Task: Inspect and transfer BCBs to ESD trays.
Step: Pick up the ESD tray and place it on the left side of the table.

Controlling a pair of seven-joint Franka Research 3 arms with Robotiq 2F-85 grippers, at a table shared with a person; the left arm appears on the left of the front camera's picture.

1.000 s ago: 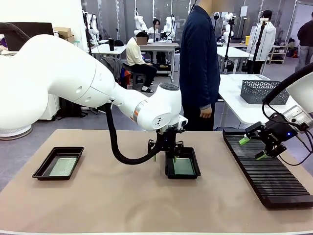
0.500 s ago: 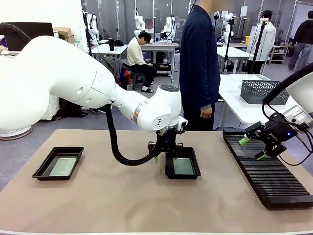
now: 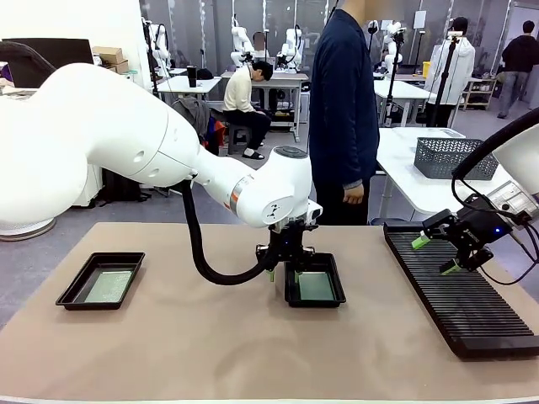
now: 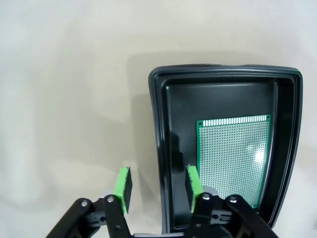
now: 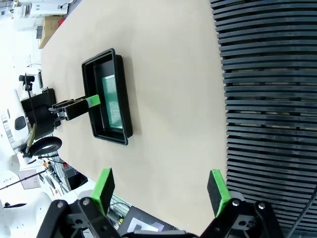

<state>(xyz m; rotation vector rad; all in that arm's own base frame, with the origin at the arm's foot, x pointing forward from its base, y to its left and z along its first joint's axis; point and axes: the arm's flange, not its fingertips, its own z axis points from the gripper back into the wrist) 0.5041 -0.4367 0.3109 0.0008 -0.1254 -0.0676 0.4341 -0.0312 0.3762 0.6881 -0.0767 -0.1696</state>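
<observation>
Both ESD trays look loaded: the left tray (image 3: 100, 280) holds a pale-green BCB (image 3: 109, 286), and the middle tray (image 3: 314, 281) has its own board (image 4: 233, 157) lying flat inside. The left gripper (image 4: 157, 184) sits low at that middle tray, jaws partway apart, straddling its left rim and empty. Over on the right, the right gripper (image 3: 438, 254) hangs above the long black rack (image 3: 459, 290), jaws wide, carrying nothing. I'd say the transfers look done, or nearly so.
</observation>
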